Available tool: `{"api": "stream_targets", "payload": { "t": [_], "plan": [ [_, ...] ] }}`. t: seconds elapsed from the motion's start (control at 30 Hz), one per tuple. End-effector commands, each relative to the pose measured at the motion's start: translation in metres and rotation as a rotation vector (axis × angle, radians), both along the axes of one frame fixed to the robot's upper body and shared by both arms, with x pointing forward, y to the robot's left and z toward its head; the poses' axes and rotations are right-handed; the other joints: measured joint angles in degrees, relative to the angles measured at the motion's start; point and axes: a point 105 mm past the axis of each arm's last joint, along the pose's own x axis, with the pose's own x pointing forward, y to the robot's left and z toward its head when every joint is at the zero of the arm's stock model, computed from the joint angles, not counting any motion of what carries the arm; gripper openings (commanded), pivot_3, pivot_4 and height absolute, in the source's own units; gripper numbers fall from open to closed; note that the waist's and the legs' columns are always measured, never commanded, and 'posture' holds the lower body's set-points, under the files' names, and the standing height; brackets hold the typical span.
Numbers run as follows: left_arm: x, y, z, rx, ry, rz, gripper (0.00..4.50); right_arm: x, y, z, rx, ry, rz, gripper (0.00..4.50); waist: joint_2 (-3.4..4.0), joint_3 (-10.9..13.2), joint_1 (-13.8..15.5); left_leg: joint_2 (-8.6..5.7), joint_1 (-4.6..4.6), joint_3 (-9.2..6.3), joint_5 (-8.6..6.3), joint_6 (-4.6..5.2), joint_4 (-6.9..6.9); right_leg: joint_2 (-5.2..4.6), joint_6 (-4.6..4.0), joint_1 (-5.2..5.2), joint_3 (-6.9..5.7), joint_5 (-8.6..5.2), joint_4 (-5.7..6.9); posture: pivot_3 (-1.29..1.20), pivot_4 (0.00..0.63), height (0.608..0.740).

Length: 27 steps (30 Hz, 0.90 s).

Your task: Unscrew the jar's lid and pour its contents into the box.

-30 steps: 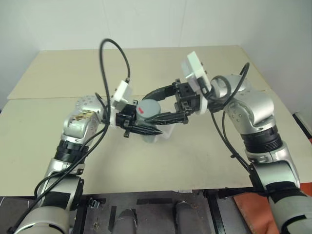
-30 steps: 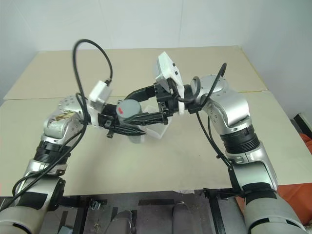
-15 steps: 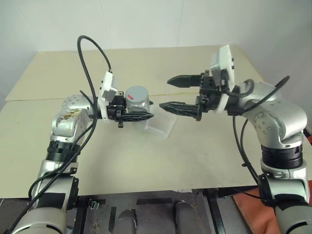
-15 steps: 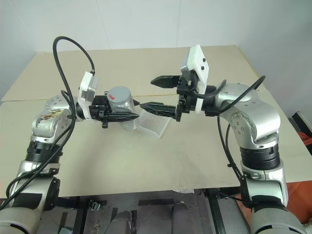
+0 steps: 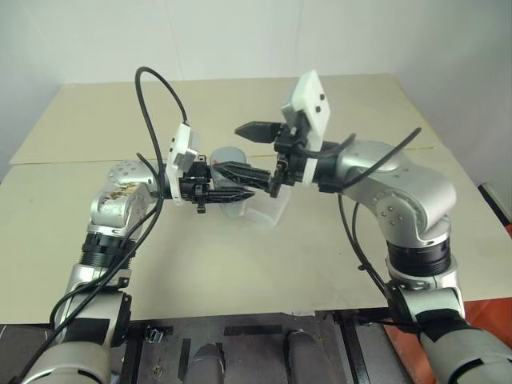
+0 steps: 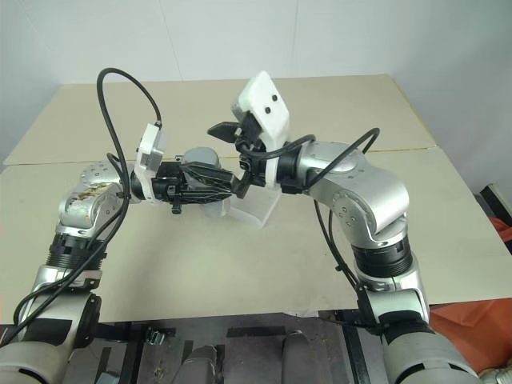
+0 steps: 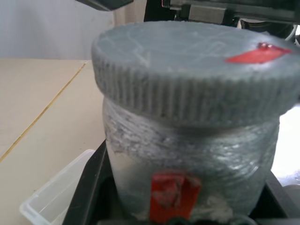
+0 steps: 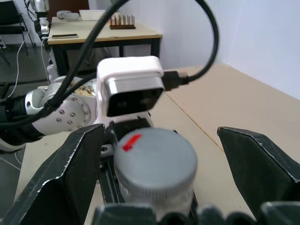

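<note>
My left gripper (image 5: 242,182) is shut on the jar (image 7: 187,159), holding it upright above the table. The jar has silvery sides and a red label patch (image 7: 172,194). Its grey lid (image 8: 155,157), with a small red mark (image 8: 131,141), sits on top. My right gripper (image 8: 161,136) is open and reaches in from the right, one finger on either side of the lid (image 5: 230,155); I cannot tell whether they touch it. The clear plastic box (image 5: 266,210) lies on the table just below and to the right of the jar. The contents are hidden.
The beige table (image 5: 336,240) stretches wide around the box, with a seam (image 5: 64,160) running across it. Black cables loop from both wrist cameras (image 5: 152,88) above the arms. A further table with a wooden rack (image 8: 123,22) stands in the background of the right wrist view.
Half a second ago my right gripper stood apart, to the right of the jar. It has swung back left and now straddles the lid, still open. The left gripper keeps the jar.
</note>
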Motion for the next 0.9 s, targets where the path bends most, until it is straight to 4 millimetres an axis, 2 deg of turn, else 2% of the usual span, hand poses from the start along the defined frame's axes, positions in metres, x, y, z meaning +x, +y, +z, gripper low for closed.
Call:
{"api": "stream_targets", "payload": {
  "t": [0.03, 0.33, 0.47, 0.9],
  "plan": [
    [-0.003, -0.002, 0.011, 0.005, -0.052, -0.023, 1.92, -0.002, 0.006, 0.010, 0.009, -0.044, 0.007, 4.48, 0.00, 0.00, 0.00, 0.00, 0.00, 0.00, 0.00, 0.00, 0.00, 0.00, 0.00, 0.00, 0.00, 0.00, 0.01, 0.00, 0.150, 0.740],
    [-0.004, -0.001, 0.010, 0.011, -0.051, -0.031, 1.92, 0.007, 0.009, 0.003, -0.003, -0.032, -0.025, 4.48, 0.00, 0.00, -0.02, 0.00, 0.00, 0.00, 0.00, 0.00, 0.00, 0.00, 0.00, -0.03, 0.00, 0.00, 0.25, 0.00, 0.150, 0.740],
    [-0.005, -0.001, 0.010, 0.014, -0.052, -0.039, 1.92, 0.019, -0.004, 0.001, 0.005, -0.018, -0.075, 4.48, 0.00, 0.00, -0.02, 0.00, -0.01, 0.00, 0.00, 0.00, 0.00, 0.00, 0.00, -0.04, 0.00, 0.00, 0.25, 0.00, 0.150, 0.740],
    [-0.007, 0.004, 0.015, 0.015, -0.057, -0.049, 1.92, 0.036, -0.052, 0.010, 0.031, -0.026, -0.180, 4.48, 0.00, 0.00, -0.04, 0.00, -0.01, 0.00, 0.00, 0.00, 0.00, 0.00, 0.00, -0.03, 0.00, -0.01, 0.25, 0.00, 0.150, 0.740]
  ]
}}
